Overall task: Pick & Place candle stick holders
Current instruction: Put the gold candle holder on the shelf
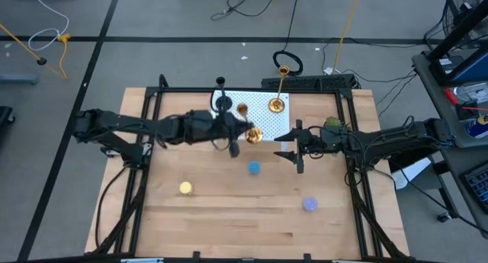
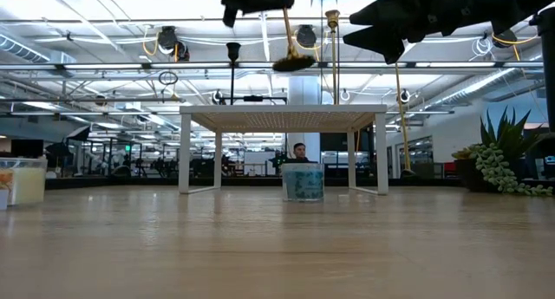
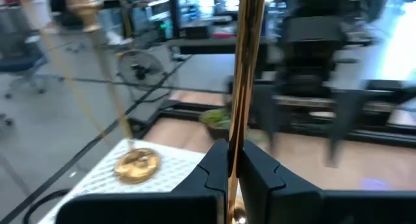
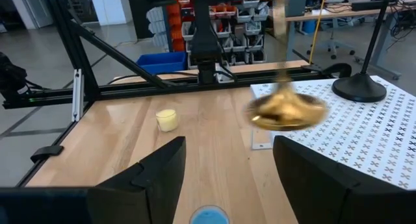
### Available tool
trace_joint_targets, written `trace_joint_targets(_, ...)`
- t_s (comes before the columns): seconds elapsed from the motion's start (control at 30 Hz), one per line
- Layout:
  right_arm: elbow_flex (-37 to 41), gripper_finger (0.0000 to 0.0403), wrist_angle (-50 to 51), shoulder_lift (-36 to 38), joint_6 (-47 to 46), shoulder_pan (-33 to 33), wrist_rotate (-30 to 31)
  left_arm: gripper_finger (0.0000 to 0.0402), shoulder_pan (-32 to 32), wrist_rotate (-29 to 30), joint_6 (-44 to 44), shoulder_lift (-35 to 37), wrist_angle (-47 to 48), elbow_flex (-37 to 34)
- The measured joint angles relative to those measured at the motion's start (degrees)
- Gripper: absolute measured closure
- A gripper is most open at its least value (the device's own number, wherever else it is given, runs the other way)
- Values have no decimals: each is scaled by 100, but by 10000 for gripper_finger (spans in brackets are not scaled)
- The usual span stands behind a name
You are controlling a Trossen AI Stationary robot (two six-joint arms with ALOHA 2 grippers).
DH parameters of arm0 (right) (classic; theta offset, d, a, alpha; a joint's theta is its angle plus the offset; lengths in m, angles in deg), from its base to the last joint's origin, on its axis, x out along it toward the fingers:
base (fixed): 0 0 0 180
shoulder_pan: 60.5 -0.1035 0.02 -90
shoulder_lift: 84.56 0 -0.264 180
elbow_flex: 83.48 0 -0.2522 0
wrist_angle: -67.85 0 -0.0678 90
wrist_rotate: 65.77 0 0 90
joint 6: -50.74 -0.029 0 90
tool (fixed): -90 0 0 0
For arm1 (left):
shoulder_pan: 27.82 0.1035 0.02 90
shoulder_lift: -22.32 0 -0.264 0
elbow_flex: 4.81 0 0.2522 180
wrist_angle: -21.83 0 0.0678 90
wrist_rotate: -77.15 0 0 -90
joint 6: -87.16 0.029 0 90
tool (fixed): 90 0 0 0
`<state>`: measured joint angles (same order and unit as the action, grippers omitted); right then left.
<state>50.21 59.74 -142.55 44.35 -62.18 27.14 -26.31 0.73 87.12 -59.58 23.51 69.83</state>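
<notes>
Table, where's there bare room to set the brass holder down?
Most free wood lies along the near edge of the table, below the yellow piece and lavender piece. Bare too between yellow and the blue piece. Crowded: the white stand at the back, with the left gripper shut on a brass holder and the open right gripper beside it.

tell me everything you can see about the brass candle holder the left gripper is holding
The brass candle holder is shiny gold metal with a slim straight stem and a round, slightly domed base. The left gripper is shut on the stem, its two dark fingers pinching it from both sides. The holder hangs clear of the table, base in the air, tilted rather than upright, near the edge of the white perforated stand. Only the fingers touch it. Its candle cup cannot be made out.
</notes>
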Motion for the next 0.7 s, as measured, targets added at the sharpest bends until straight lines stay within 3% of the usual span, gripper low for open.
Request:
trace_joint_targets(0.2,1,175,-3,-1,1,0,2,386,357,191,-51,-519,-499,0)
trace_joint_targets(0.4,1,175,-16,-2,0,0,2,386,266,1556,-52,-726,-430,89)
trace_joint_targets(0.7,0,175,-15,-2,0,4,2,386,514,1649,-373,-913,-450,178)
